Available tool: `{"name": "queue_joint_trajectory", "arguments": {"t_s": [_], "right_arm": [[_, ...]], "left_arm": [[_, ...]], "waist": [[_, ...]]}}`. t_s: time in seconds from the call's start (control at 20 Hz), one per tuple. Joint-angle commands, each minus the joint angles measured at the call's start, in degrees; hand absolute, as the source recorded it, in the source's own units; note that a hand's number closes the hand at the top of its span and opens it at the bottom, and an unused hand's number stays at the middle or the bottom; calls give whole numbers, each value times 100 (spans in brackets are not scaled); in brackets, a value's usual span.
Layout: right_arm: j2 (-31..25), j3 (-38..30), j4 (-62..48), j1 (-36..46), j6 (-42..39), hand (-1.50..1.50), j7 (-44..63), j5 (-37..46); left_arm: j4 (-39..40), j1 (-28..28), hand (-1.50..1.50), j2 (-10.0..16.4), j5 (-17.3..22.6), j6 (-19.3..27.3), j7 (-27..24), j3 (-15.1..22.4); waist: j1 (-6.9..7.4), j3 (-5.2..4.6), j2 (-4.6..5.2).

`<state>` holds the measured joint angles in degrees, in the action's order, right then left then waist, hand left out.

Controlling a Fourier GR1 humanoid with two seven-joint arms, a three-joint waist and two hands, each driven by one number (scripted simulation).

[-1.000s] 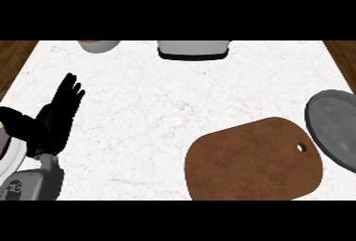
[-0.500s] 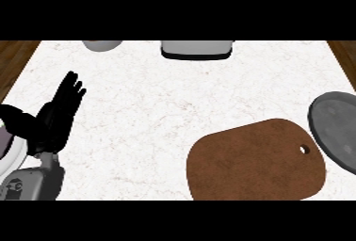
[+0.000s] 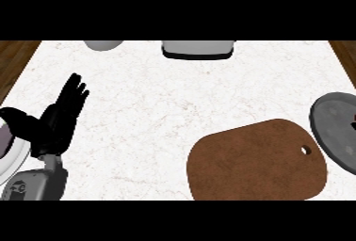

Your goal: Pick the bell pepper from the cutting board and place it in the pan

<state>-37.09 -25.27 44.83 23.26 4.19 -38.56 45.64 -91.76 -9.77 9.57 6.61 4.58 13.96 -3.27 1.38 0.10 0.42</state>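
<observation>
Head view, looking steeply down at the white marbled counter top (image 3: 173,94). Weird one: the brown rounded wooden cutting board (image 3: 257,162) with the little hanging hole shows a bare top. I can't see the bell pepper on it or anywhere else, so I can't tell where it is.

The left hand (image 3: 57,128) rests at the left edge, open with fingers straight up and holding nothing. The right hand is barely in view, just a black fingertip at the right edge, over the pan.

My take on doing this step well: the board and the dark grey round pan (image 3: 339,134) both sit on the right, so the right hand is the natural pick. Find the pepper first (obviously), then it's a short carry sideways.

The pan is cut off by the right edge. It's just beside the board, possibly touching. A grey round thing (image 3: 104,44) and a grey boxy thing (image 3: 197,49) are clipped at the top, so no idea what they are.
</observation>
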Motion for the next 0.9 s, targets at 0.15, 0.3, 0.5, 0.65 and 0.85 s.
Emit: {"name": "queue_joint_trajectory", "arguments": {"t_s": [0.15,0.3,0.5,0.65,0.85], "right_arm": [[-142,-86,-1926,628,-75,-150,398,192],[-335,-67,-2609,902,-104,-150,-42,245],[-597,-448,-2919,1063,-420,-150,-771,-196],[-690,-951,-3040,969,-857,-150,-1150,-762],[-1190,-1447,-3339,1111,-1994,-150,-1119,-1328]], "left_arm": [[283,-144,0,28,45,-133,-280,-110],[70,-27,0,-129,-107,6,-88,113],[129,-111,0,18,45,-142,-71,-72],[-75,-4,0,63,-44,-62,8,-67],[-4,-46,0,-28,-81,-26,-38,-9]], "waist": [[72,8,49],[79,13,40],[45,17,36],[26,23,26],[-26,20,18]]}}
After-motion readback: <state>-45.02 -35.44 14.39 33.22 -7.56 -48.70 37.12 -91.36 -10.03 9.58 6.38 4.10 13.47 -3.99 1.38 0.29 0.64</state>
